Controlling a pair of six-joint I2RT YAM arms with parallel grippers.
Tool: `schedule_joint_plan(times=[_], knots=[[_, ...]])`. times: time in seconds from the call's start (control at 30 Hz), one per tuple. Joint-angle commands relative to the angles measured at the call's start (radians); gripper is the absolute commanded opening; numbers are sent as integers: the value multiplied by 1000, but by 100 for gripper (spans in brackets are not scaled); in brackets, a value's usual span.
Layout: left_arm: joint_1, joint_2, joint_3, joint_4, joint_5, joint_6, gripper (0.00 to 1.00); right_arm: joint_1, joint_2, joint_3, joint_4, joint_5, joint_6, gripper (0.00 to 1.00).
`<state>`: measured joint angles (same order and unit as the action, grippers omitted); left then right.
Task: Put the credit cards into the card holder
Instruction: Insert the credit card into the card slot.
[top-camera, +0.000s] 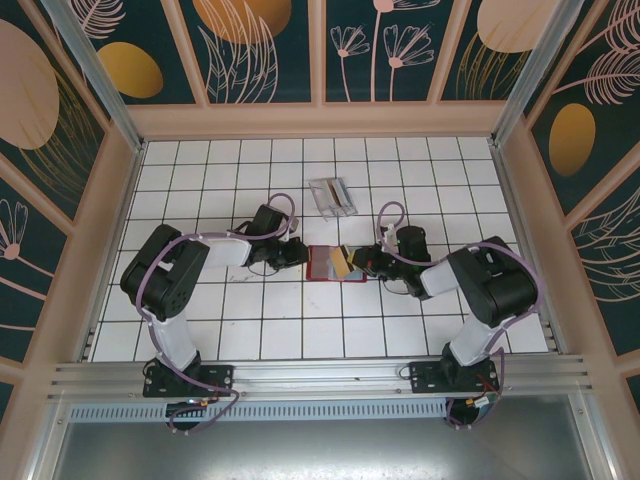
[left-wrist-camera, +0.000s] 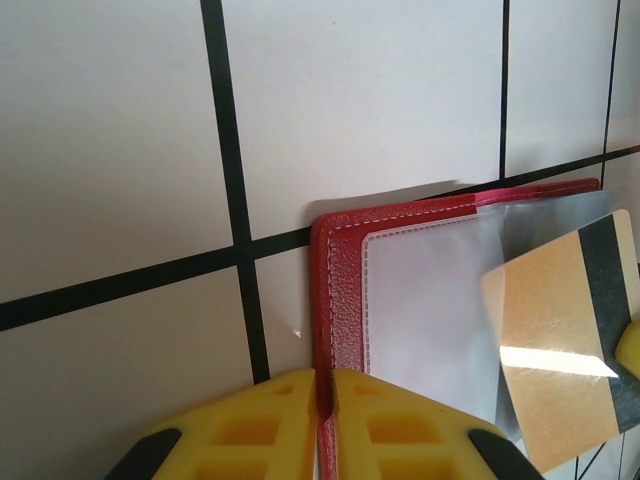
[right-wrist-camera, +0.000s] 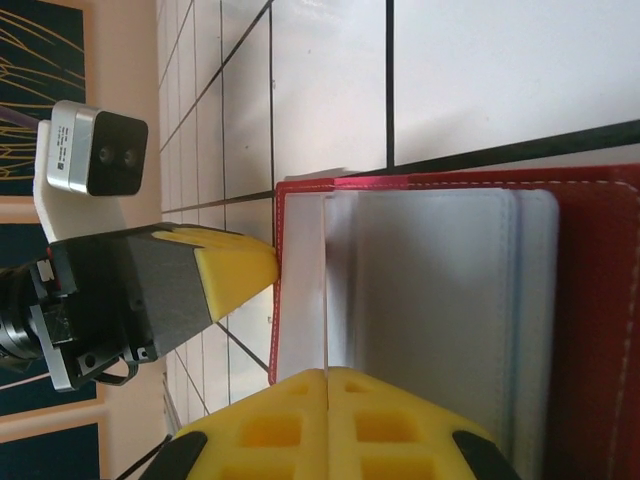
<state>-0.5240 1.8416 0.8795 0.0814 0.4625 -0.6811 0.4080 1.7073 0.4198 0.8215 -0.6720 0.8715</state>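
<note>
Left gripper (left-wrist-camera: 325, 405), slightly open, is at the edge of the open red card holder (left-wrist-camera: 337, 300) lying on the table (left-wrist-camera: 120, 150); right gripper (right-wrist-camera: 328, 400), closed, pinches a yellow-orange credit card (left-wrist-camera: 550, 330) over its clear pocket

The holder (left-wrist-camera: 335, 300) is covered in grained, leather-like red material with white stitching; its pocket (left-wrist-camera: 430, 300) is made of shiny clear plastic. The card (left-wrist-camera: 550, 340) is finished glossy, the table (left-wrist-camera: 120, 130) smooth.
</note>
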Motion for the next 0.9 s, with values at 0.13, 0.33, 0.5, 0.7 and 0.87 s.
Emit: schedule_joint_plan(times=[0.13, 0.33, 0.5, 0.7, 0.87], knots=[[-4, 25, -10, -62, -80, 5, 14, 35, 71, -21, 145, -2, 55, 0], [-4, 22, -15, -55, -73, 1, 14, 47, 84, -15, 147, 69, 77, 0], [-4, 29, -12, -39, -60, -10, 14, 65, 127, 0, 218, 132, 147, 0], [-4, 25, -16, -24, -56, -17, 14, 127, 149, -1, 264, 224, 194, 0], [-4, 21, -31, -3, -55, -31, 14, 152, 131, -27, 274, 295, 204, 0]])
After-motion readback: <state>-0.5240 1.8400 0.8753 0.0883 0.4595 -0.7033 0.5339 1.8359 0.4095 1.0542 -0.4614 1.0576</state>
